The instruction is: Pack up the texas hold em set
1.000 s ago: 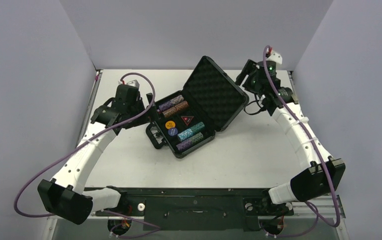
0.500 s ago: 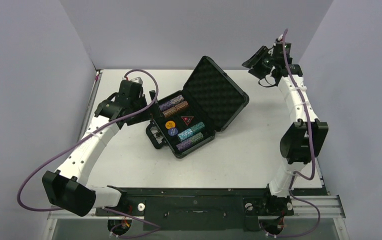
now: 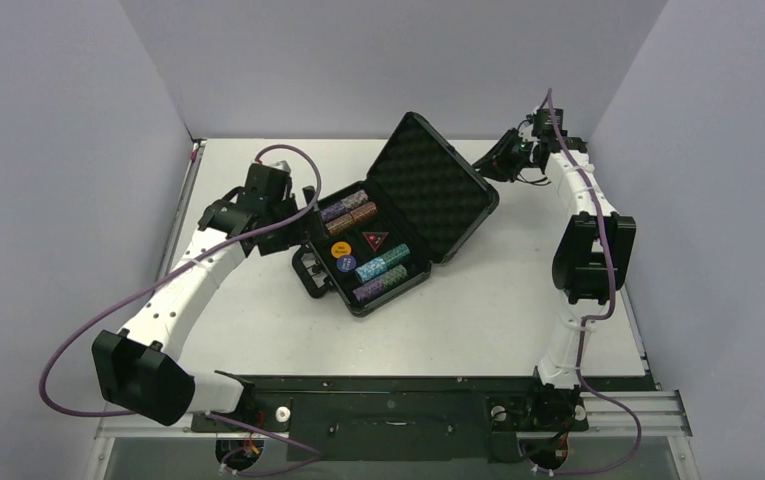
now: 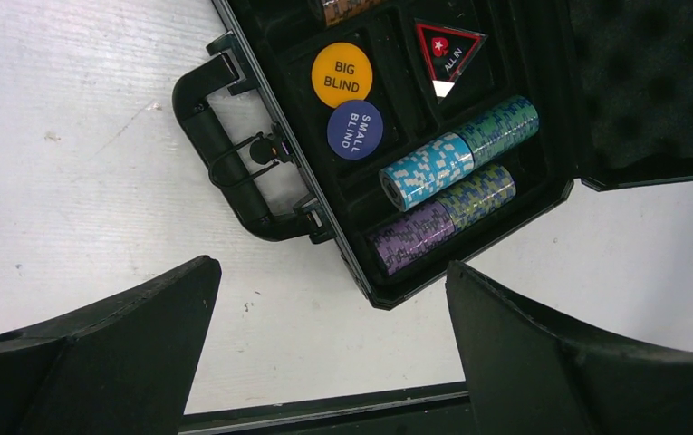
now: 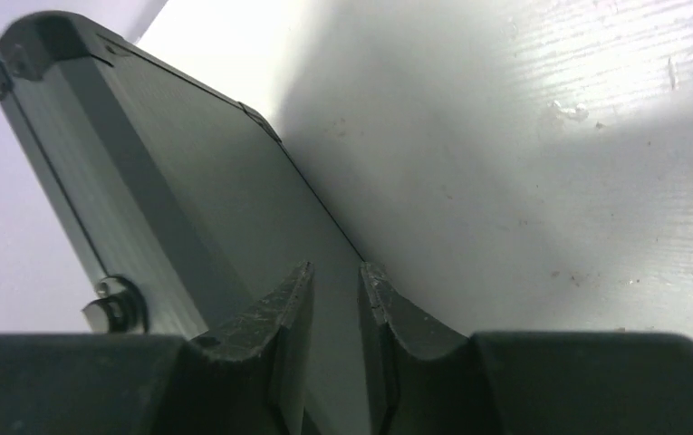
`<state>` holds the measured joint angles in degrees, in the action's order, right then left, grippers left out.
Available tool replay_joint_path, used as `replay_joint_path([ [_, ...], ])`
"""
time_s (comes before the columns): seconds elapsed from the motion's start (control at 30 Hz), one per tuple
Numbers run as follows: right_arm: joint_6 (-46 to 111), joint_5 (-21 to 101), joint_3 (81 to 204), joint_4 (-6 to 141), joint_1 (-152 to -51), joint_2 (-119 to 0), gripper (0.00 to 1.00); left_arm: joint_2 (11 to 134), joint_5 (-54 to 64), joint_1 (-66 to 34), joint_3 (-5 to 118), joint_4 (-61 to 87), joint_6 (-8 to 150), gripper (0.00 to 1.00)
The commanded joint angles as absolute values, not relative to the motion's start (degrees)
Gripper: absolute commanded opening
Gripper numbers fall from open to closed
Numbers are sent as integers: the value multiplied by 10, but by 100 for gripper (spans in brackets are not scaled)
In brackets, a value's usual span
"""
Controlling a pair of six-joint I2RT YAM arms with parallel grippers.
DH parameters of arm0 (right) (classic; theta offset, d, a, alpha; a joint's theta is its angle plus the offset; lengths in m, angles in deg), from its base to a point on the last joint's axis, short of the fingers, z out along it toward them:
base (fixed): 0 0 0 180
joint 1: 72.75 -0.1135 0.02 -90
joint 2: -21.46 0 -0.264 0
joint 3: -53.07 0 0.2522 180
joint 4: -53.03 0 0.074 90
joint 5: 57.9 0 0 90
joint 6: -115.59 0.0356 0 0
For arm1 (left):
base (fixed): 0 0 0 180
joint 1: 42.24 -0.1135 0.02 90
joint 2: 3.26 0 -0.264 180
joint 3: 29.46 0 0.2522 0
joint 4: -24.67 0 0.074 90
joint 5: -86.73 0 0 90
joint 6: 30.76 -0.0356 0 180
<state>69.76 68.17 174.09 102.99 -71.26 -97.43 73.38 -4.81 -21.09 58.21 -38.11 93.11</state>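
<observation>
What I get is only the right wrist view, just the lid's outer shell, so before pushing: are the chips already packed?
Observer: Yes, chip stacks lie in slots of the case.
Operator: Lid fully up?
Observer: The lid stands open, foam lining exposed.
Operator: Left arm clear?
Observer: The left gripper is open, hovering by the case's left edge, holding nothing.

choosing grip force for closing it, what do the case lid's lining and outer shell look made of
Lid lining: matte black foam, egg-crate dimples. Outer shell: smooth dark grey panel with dull sheen and ribbed edge, likely aluminium or hard plastic; unclear which.
</observation>
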Motion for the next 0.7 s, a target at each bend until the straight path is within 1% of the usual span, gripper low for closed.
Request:
replay_joint_path([
  [0.0, 664, 731, 1740, 1054, -710, -973, 20, 746, -38, -217, 578, -348, 951, 94],
  [0.2, 660, 762, 1719, 1046, -719, -966, 15, 729, -33, -238, 545, -331, 967, 94],
  [0.37, 653, 775, 1718, 1055, -724, -962, 13, 707, 4, -295, 506, -326, 976, 94],
  [0.5, 647, 777, 1713, 1068, -731, -953, 10, 693, 0, -318, 491, -331, 980, 94],
  [0.67, 646, 778, 1705, 1071, -753, -933, 9, 690, 1, -335, 464, -327, 998, 94],
])
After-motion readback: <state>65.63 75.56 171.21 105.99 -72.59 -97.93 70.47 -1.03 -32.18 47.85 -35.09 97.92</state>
